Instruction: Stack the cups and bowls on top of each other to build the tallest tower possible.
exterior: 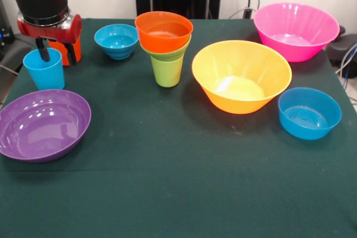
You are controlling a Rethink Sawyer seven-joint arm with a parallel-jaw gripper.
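The tower [165,48] stands near the middle of the table's far edge: a lime green cup [167,69] as base, a small green bowl rim just above it, and the medium orange bowl [164,30] seated on top.

Judging by the arm's position, the step in hand is fetching the orange cup, which sits toward the far left corner. The gripper [55,53] hangs at the light blue cup's rim, one finger [43,49] seemingly inside; it is open, not clamped. The next move would call for a shift to the right with the gripper open.

All pieces are glossy, smooth plastic: tapered tumblers and round flared bowls. The table [178,193] wears dark green cloth.
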